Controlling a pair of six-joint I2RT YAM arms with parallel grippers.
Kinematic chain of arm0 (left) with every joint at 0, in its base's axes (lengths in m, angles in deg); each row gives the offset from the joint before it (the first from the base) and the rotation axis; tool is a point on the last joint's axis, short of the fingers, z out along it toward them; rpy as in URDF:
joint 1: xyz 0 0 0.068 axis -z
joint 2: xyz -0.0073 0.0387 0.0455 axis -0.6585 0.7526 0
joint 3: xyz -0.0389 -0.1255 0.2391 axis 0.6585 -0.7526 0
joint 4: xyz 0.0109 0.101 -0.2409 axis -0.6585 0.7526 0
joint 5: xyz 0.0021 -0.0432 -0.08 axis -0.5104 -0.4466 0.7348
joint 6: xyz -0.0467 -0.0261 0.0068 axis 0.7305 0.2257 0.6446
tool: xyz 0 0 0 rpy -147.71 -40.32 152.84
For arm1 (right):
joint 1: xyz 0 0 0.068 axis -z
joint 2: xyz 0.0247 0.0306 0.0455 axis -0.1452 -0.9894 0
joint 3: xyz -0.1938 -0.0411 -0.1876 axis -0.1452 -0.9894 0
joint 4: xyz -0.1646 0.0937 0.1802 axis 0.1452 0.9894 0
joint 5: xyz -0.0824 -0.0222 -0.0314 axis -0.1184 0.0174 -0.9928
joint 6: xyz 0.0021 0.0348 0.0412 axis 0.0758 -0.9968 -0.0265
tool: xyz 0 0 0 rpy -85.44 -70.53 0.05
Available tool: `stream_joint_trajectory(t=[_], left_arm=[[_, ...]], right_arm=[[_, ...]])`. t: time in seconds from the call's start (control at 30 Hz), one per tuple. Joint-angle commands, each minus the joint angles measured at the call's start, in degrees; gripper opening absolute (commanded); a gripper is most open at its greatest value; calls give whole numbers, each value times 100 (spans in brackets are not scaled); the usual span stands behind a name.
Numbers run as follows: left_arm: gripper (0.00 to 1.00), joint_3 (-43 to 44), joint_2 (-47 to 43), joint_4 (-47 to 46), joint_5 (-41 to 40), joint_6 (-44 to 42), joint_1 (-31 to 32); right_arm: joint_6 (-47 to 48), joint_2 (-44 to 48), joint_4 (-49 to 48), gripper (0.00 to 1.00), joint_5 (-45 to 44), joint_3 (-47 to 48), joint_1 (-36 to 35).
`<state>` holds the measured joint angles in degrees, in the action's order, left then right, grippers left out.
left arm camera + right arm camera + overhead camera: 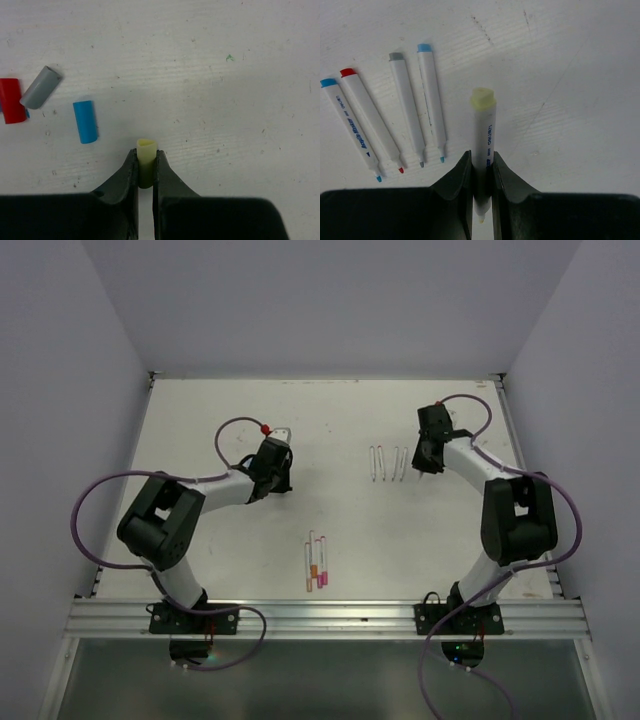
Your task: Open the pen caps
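Open tabletop (330,410) stretches toward twelve o'clock beyond both bent arms, left gripper (146,161) pinched tight on a yellow cap (146,149), right gripper (482,157) clamping a yellow-ended pen (483,122).

Leftmost blue-ended pen (351,125): the barrel carries blue lettering reading "Acrylic Marker", plus a small grey mark too small to read. Yellow-ended pen (483,135): blue barrel print, apparently "deli" with an "mm" mark; remainder illegible.
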<state>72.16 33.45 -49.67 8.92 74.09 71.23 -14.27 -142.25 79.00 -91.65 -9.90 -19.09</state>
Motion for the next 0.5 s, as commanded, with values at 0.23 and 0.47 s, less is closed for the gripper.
stream_joint_trajectory(t=[0.23, 0.47], left_arm=[[0, 543, 358, 111, -564, -301, -60], [0, 781, 525, 357, -1099, -398, -95]], right_arm=[[193, -586, -189, 1, 160, 231, 160], [211, -955, -277, 8, 222, 363, 213]])
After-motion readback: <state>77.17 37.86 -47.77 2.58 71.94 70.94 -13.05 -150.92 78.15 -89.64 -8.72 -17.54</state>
